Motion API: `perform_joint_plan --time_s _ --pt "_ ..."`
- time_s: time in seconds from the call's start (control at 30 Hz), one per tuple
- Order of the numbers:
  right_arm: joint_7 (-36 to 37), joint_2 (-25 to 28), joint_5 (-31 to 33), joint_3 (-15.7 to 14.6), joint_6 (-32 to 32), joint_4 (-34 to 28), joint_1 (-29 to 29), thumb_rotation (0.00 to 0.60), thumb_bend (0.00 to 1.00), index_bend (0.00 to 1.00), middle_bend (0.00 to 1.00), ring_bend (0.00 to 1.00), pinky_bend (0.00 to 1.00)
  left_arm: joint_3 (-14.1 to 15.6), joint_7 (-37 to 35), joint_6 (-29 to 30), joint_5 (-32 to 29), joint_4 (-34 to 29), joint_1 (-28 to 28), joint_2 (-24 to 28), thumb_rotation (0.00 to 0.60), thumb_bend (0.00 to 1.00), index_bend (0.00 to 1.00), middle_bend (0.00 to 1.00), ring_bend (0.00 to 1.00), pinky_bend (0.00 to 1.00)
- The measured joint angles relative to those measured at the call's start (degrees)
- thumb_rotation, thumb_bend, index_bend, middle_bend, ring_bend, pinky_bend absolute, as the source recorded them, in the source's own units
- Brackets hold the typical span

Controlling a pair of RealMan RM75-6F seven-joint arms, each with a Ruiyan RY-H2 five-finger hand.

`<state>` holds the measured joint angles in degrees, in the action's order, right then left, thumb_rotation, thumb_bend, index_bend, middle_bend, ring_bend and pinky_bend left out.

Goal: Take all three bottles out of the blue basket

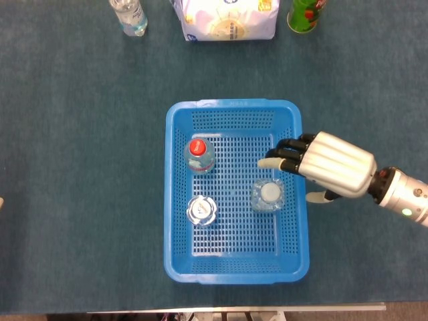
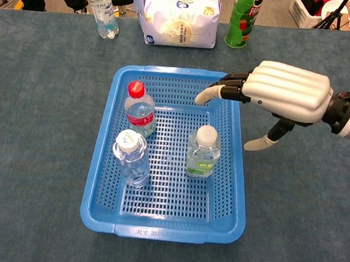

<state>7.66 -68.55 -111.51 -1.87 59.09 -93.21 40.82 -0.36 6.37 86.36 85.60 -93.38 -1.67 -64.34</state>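
I am working from two of the robot's own cameras, one looking straight down from the head and one from the chest. Nothing has been taken out yet: all three bottles stand upright inside the blue basket (image 1: 234, 271), which sits in the middle of the dark blue bench (image 1: 80, 200). The red-capped bottle (image 1: 199, 155) is on the basket's left side toward the back, the clear bottle with a smooth white cap (image 1: 201, 210) is just in front of it, and the white-capped bottle (image 1: 268, 194) with a green label stands on the right side. My right hand (image 1: 331, 167) hovers over the basket's right rim, fingers apart and holding nothing, with the fingertips reaching over the basket just behind the white-capped bottle and the thumb hanging outside the wall. It looks close to that bottle but not touching it. I judge this to be the approach to the first grasp, so all three removals are left to do. Of my left hand (image 1: 2, 202) only a sliver shows at the left edge of the head view, too little to tell how its fingers lie.
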Motion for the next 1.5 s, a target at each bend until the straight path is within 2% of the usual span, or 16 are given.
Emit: perform_joint_plan --time_s 0.33,1.03,1.5 --pt "2.18 -0.97 0.09 -1.73 -1.94 0.81 2.82 0.600 0.00 0.20 0.27 0.26 0.50 0.13 -0.39 0.11 -0.06 0.17 0.29 0.06 0.600 0.11 0.21 0.19 0.12 0.34" --pt "3.34 -4.45 1.47 -3.23 -3.86 2.84 6.82 0.600 0.00 0.21 0.29 0.28 0.51 0.29 -1.43 0.46 0.13 0.72 0.82 0.16 0.600 0.11 0.21 0.19 0.12 0.35" --pt "4.89 -5.88 2.85 -4.30 -3.90 4.06 7.96 0.600 0.00 0.25 0.36 0.36 0.56 0.37 -1.78 0.77 0.33 0.76 1.14 0.29 0.600 0.11 0.21 0.19 0.12 0.36"
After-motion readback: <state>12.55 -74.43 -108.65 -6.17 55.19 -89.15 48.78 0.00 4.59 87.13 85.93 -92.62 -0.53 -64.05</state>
